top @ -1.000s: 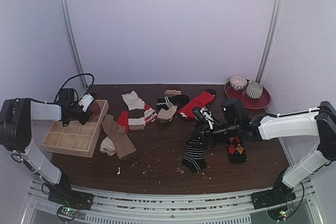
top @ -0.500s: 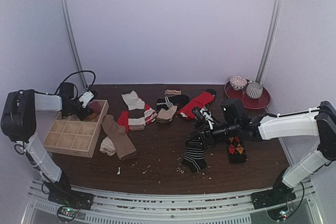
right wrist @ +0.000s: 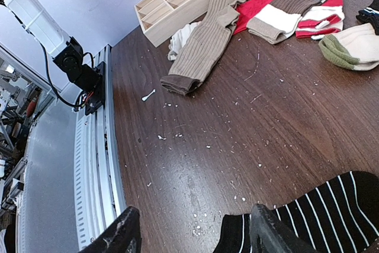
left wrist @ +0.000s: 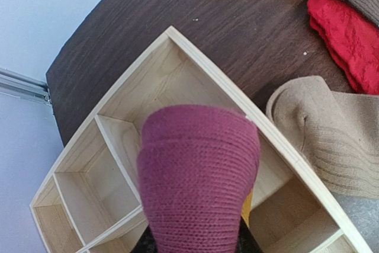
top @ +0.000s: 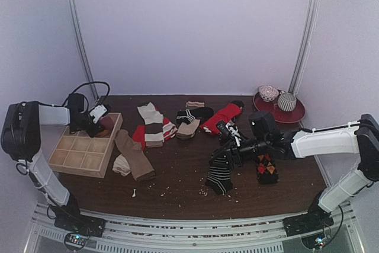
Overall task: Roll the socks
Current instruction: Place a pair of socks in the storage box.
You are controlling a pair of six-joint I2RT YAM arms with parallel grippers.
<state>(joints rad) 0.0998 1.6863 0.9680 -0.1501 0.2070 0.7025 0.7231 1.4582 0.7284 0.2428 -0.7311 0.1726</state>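
Observation:
A rolled magenta-purple sock (left wrist: 198, 176) with a strip of orange at its side fills my left gripper (left wrist: 198, 242), which is shut on it. It hangs over the far corner compartment of the wooden divider box (left wrist: 201, 63). The top view shows that gripper (top: 96, 120) at the box's back right corner (top: 116, 118). My right gripper (right wrist: 195, 232) is open above bare table, with the end of a black-and-white striped sock (right wrist: 331, 211) under its right finger. From above, that striped sock (top: 219, 176) lies just in front of the right gripper (top: 228, 148).
A tan sock (top: 134, 157) and a cream one lie beside the box. Red, cream-striped and dark socks (top: 189, 119) are scattered mid-table, and an argyle sock (top: 266, 167) lies under the right arm. A red plate (top: 294, 114) with two bowls sits far right. Lint specks dot the table.
The left arm has risen a little and then stayed nearly still, holding the rolled sock over the box's far corner. The right arm has not moved.

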